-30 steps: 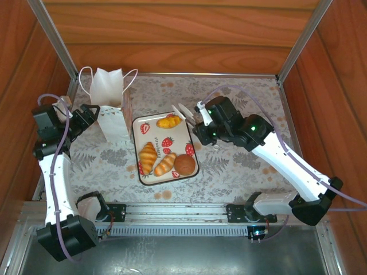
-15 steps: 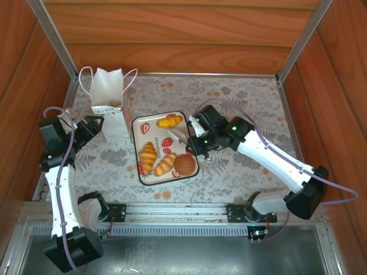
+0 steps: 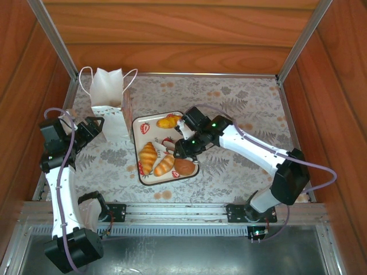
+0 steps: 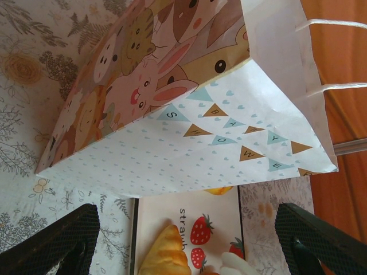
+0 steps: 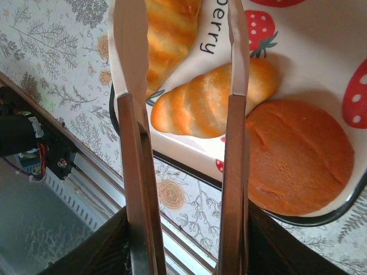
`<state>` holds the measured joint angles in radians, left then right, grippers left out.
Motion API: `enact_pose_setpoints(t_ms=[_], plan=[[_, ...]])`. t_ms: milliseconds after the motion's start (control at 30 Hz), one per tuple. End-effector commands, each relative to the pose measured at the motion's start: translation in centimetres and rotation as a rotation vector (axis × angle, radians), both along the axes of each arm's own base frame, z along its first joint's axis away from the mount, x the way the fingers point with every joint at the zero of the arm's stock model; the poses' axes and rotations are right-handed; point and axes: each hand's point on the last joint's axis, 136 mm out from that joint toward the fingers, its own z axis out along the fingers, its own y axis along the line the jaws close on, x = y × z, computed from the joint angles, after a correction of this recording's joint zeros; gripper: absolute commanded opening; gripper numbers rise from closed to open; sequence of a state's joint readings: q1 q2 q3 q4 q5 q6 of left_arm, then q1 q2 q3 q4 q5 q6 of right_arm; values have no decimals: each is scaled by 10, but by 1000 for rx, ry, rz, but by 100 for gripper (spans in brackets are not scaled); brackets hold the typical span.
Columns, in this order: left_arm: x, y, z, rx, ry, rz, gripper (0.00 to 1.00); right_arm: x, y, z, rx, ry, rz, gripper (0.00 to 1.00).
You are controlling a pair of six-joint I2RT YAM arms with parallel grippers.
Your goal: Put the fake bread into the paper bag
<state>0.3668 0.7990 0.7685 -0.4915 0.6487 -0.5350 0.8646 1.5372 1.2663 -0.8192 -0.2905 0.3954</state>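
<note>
The paper bag (image 4: 189, 143) hides much of the tray (image 4: 155, 215) (croissant (image 4: 166, 253) cropped below).

Reddish-brown wood plank wall (image 3: 172, 34) across far side; matching plank walls left (image 3: 23, 86) and right (image 3: 338, 86). Silver aluminium posts (image 3: 51, 37) slant at far corners. Pale leaf-and-flower print tablecloth (image 3: 246, 103) covers table. Grey metal rail (image 3: 172, 212) along near edge, dull grey metal sheet (image 3: 172, 252) nearest. Soft, even light.

Table (image 3: 246, 109), floral-patterned surface: paper bag (image 3: 109, 94) stands upright at far left; strawberry-print tray (image 3: 153, 133) lies flat just beside it.
</note>
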Motion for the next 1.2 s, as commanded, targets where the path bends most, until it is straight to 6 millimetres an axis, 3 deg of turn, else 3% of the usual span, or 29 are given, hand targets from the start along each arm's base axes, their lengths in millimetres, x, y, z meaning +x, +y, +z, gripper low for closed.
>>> enact_pose_setpoints(t_ms=[0,233,367,533,1167], plan=[[0,4,-1,11,0,18,84,-6,14,1,46,44,35,52],[3,7,-2,18,7,21,84,-8,21,-3,22,90,77,63],[4,7,-1,20,7,18,83,-9,28,0,41,97,94,63],[5,7,-1,22,9,18,83,-8,34,-10,14,125,111,64],[7,8,-4,23,20,11,80,-7,39,-17,-104,110,183,64]])
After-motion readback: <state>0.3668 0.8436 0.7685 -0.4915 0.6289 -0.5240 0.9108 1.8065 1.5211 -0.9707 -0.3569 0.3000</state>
